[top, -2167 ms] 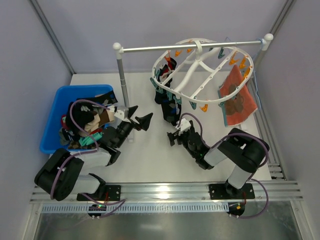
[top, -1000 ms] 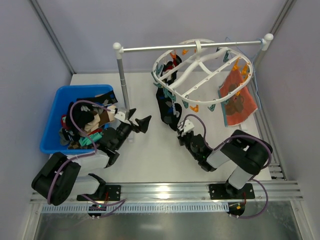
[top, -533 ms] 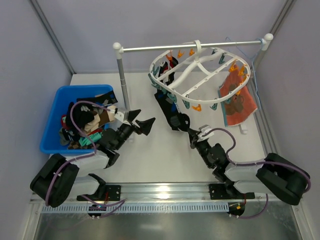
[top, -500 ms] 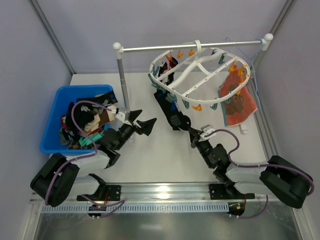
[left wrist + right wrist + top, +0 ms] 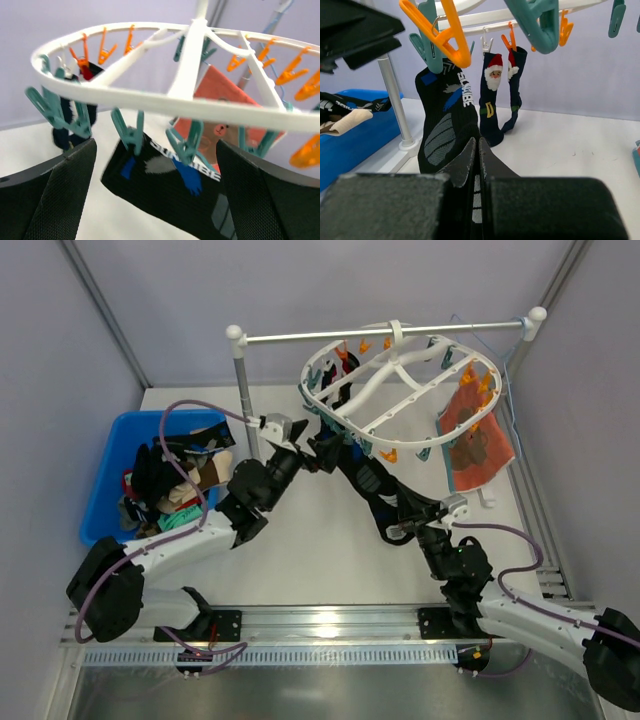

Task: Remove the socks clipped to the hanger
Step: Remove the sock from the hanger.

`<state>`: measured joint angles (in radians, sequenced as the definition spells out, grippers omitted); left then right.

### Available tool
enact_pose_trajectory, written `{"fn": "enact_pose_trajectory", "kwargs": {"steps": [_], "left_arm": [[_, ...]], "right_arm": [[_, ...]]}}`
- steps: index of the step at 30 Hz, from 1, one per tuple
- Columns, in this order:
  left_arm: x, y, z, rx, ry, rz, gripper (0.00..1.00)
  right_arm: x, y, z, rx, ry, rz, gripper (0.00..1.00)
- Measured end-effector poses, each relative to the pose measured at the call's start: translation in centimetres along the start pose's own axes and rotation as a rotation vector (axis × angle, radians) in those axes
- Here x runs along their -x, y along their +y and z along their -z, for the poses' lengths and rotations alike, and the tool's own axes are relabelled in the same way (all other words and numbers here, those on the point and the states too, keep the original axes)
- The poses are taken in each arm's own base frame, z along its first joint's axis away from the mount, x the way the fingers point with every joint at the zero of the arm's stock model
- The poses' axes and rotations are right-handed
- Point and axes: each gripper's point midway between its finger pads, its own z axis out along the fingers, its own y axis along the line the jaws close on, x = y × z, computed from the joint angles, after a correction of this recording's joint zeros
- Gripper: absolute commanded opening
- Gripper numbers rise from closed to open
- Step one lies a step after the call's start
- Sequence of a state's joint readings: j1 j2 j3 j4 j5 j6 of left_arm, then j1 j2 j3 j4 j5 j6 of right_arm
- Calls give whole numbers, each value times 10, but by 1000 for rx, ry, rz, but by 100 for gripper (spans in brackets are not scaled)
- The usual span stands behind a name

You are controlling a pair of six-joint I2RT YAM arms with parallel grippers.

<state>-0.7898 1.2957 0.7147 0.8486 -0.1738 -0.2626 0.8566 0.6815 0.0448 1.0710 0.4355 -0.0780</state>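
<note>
The white oval hanger (image 5: 400,390) hangs from the rail, its rim lined with teal and orange clips. A long black sock (image 5: 368,480) with blue and white marks is pinned by teal clips at the hanger's near left edge and stretches down to the right. My right gripper (image 5: 405,523) is shut on it above its hanging end; the right wrist view shows the closed fingers (image 5: 478,142) pinching the black sock (image 5: 445,130). My left gripper (image 5: 318,445) stands open just below the hanger (image 5: 190,102), its fingers (image 5: 50,200) on either side of the clipped top of the black sock (image 5: 170,175). Two navy Santa socks (image 5: 500,100) hang behind.
A blue bin (image 5: 150,420) holding several socks sits at the left. The rail stand's post (image 5: 243,400) rises between the bin and the hanger. An orange-red printed cloth (image 5: 475,440) hangs at the hanger's right, by a thin blue wire hanger.
My left arm has risen and reached right to the hanger's clipped edge, jaws open wide. My right arm has risen and moved right, pulling the black sock taut.
</note>
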Motion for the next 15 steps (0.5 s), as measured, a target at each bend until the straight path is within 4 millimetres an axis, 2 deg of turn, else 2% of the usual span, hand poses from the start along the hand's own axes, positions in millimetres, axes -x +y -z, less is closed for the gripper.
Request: {"fn": "enact_pose_trajectory", "kwargs": {"steps": [4, 7, 9, 15], "left_arm": [[41, 2, -21, 67, -31, -46, 99], [54, 5, -24, 89, -39, -67, 99], [49, 10, -21, 100, -18, -84, 99], [13, 31, -4, 90, 94, -111, 98]], "right_arm": [[8, -2, 3, 0, -14, -7, 4], [13, -3, 5, -1, -29, -14, 4], [13, -3, 5, -1, -29, -14, 4], [1, -2, 5, 2, 12, 5, 4]]}}
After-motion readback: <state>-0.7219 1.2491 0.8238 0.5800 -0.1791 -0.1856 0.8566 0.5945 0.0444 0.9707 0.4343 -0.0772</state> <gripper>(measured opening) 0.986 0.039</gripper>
